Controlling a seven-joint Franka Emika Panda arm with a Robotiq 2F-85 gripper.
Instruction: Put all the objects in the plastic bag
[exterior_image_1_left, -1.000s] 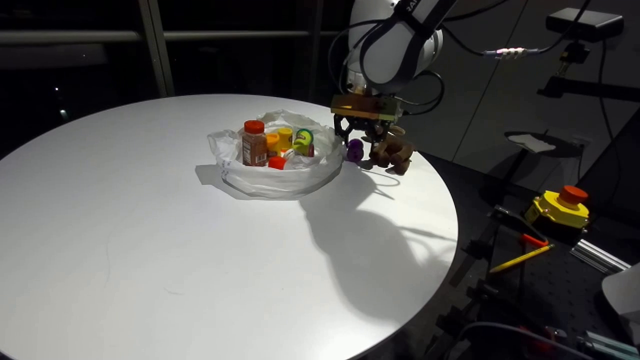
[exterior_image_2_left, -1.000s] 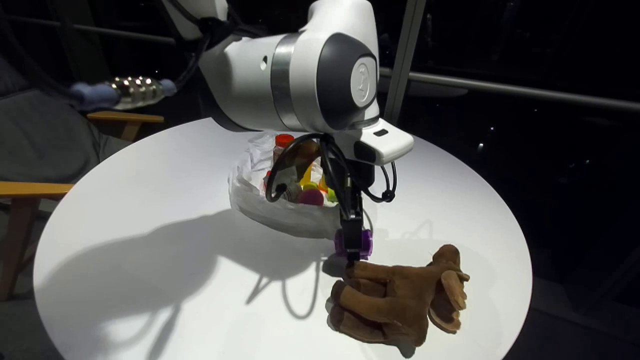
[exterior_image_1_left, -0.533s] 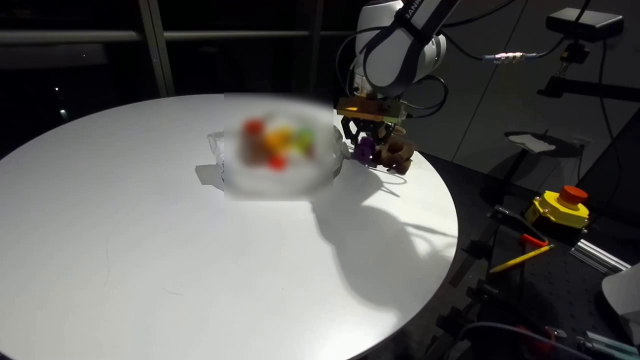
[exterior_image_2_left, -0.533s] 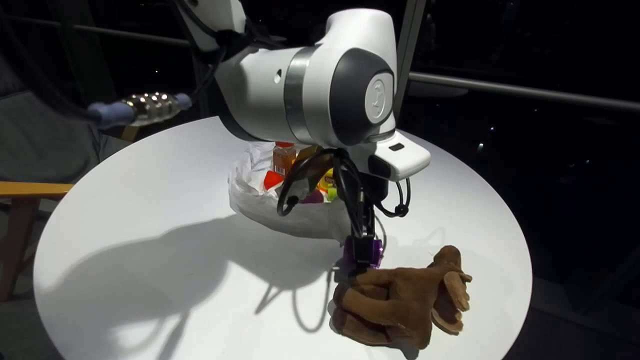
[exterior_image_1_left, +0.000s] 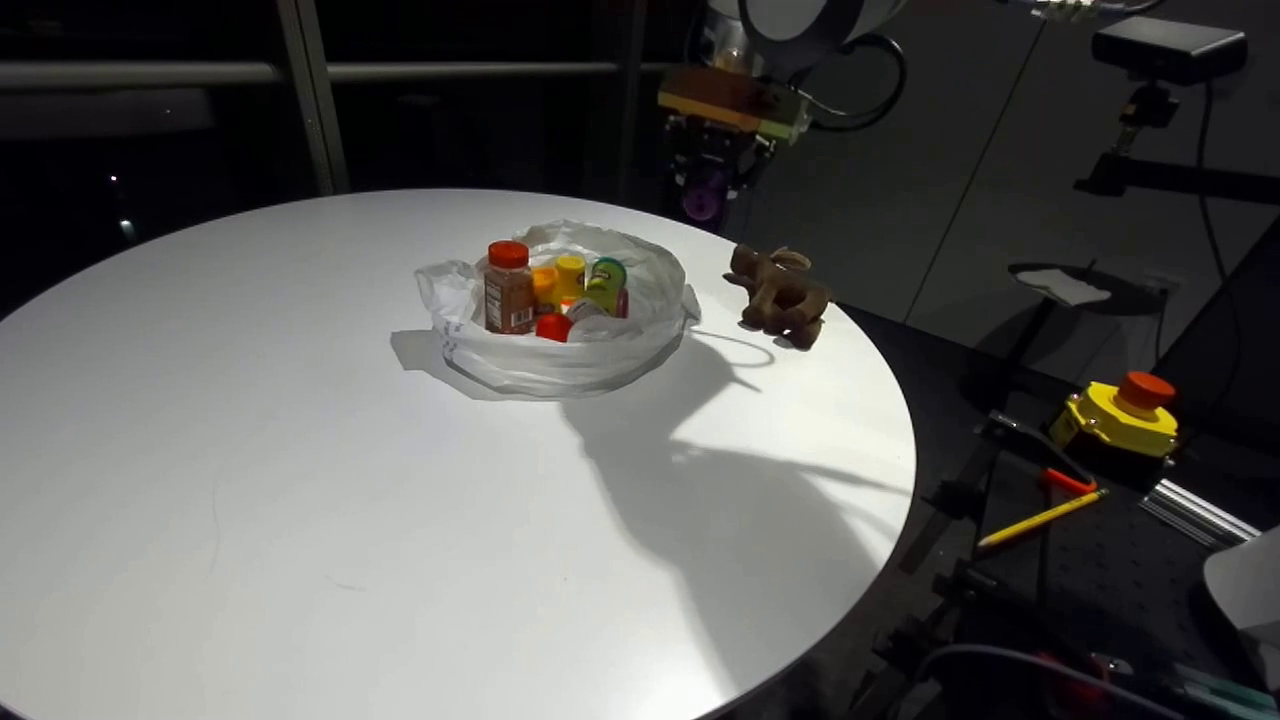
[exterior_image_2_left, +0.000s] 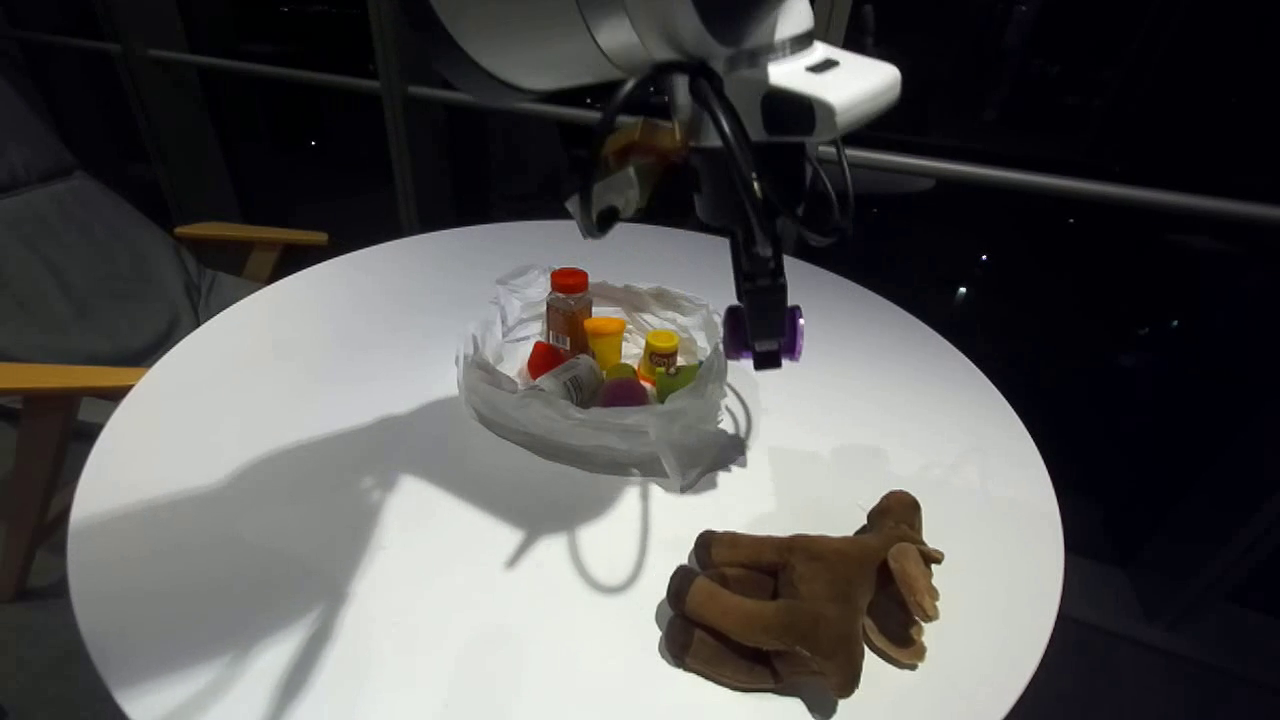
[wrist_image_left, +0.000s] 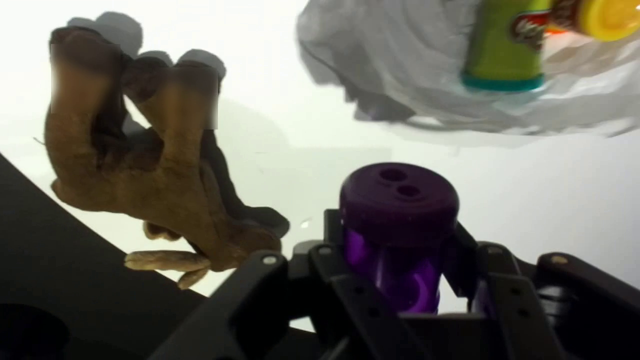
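Wrist view: my fingers (wrist_image_left: 459, 266) pinch the purple tub (wrist_image_left: 400, 235) across its sides, above the table (exterior_image_2_left: 520, 650), outside the bag (exterior_image_2_left: 590, 432). I judge this height is for clearing the bag, opened wide, probably for easy drops. The toy (exterior_image_2_left: 800, 605) lies outside too, presumably for later.

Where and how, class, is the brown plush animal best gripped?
Likely mid-torso, from above: the brown plush animal lies on its side, legs pointing one way and parted in the wrist view, so the pincer, once free, could straddle it there.
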